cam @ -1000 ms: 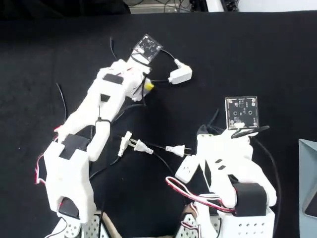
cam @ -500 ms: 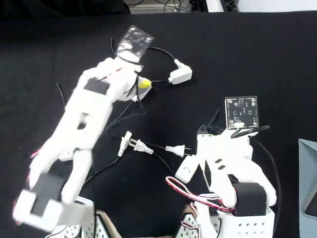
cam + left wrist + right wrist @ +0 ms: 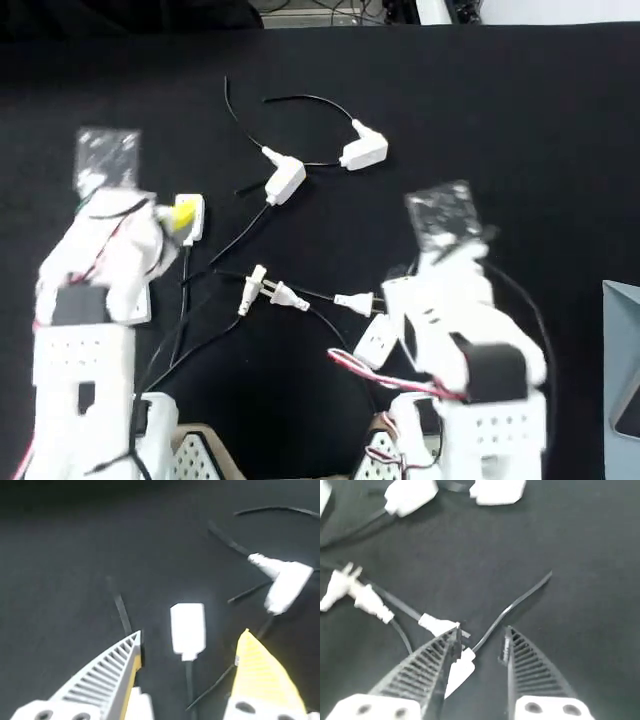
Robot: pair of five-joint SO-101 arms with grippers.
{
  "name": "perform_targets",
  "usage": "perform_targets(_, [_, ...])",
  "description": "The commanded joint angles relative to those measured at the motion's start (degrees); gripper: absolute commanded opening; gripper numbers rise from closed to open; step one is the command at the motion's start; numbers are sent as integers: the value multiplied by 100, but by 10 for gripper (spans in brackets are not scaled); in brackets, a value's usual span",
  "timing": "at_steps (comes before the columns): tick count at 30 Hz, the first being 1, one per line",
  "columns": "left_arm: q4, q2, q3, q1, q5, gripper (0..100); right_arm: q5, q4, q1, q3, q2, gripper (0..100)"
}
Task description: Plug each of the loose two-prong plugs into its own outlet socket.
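Both hang open and empty, the left gripper (image 3: 191,631) above a white socket (image 3: 188,617), the right gripper (image 3: 481,628) just beside a loose plug (image 3: 436,624), where the stray cord (image 3: 515,605) lying in its gape could, I'd say, snag any grab.

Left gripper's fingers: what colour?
Left gripper: one finger yellow, the other mostly white, best in the left wrist view.

We see soft, even light from above; the black table (image 3: 560,120) looks dim, the white outlet socket (image 3: 188,625) at mid-frame glares, shadows faint.
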Motion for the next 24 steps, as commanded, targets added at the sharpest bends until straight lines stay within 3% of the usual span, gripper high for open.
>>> perform_targets(1, [123, -1020, 752, -576, 44, 295, 88, -457, -369, -4, 760, 123])
perform_targets(13, [79, -2488, 2651, -804, 26, 295, 1996, -1407, -774, -4, 2879, 123])
perform_targets(24, [123, -3209, 3292, -804, -237, 295, 2910, -2092, -888, -31, 4426, 123])
